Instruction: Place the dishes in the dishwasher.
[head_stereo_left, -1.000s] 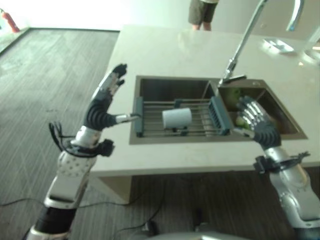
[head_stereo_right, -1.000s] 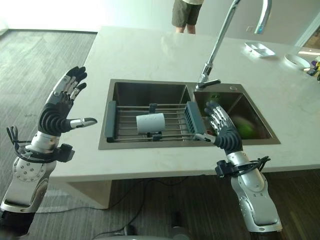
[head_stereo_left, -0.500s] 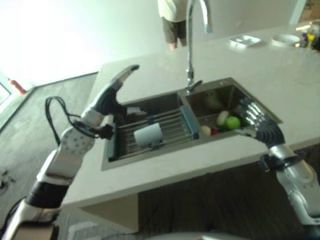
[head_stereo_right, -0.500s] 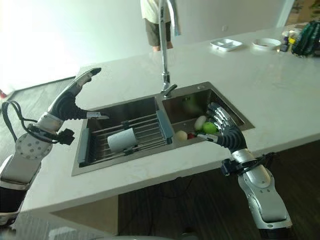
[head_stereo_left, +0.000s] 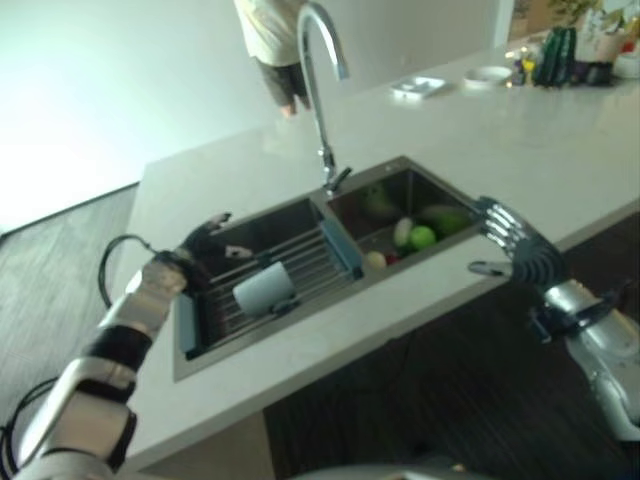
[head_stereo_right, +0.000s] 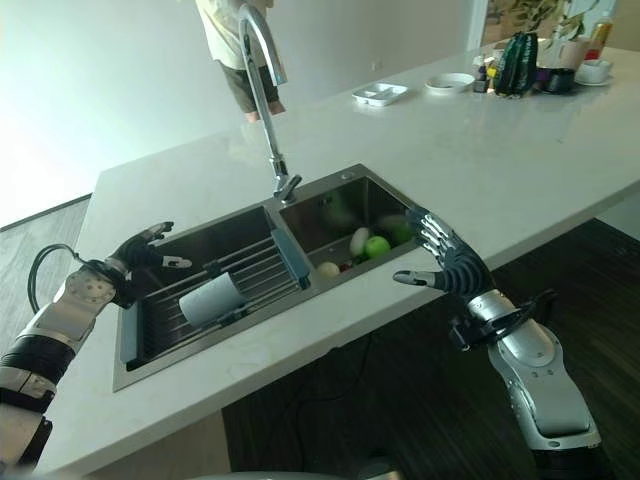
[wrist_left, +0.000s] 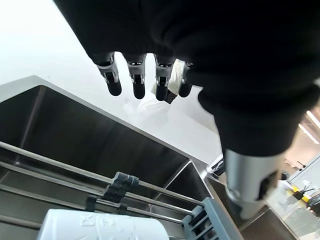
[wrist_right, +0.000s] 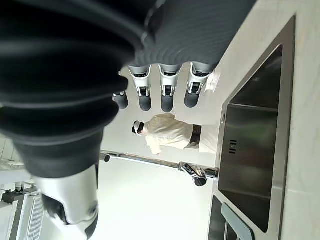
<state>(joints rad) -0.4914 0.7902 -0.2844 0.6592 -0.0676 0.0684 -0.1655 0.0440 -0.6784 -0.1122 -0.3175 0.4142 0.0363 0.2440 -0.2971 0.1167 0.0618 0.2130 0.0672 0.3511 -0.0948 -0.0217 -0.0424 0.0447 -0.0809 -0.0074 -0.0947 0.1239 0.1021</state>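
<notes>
On the white table (head_stereo_right: 520, 150) sits a steel sink (head_stereo_right: 345, 178) with two bowls and a tall tap (head_stereo_right: 262, 70) behind it. Across the left bowl lies a wire rack (head_stereo_right: 245, 283), and a white cup (head_stereo_right: 211, 299) lies on its side on the rack. The left robot hand (head_stereo_right: 140, 246) hangs over the far left end of the rack with fingers out straight, holding nothing. The right robot hand (head_stereo_right: 447, 262) is over the table edge just past the right bowl, fingers spread wide and empty. Down in the right bowl are some round things (green, white and red), too small to name. Far off on the table stand small dishes (head_stereo_right: 379, 93) and a bunch of things that are hard to make out. A person (head_stereo_right: 232, 45) stands behind the table, cut off at the top.
</notes>
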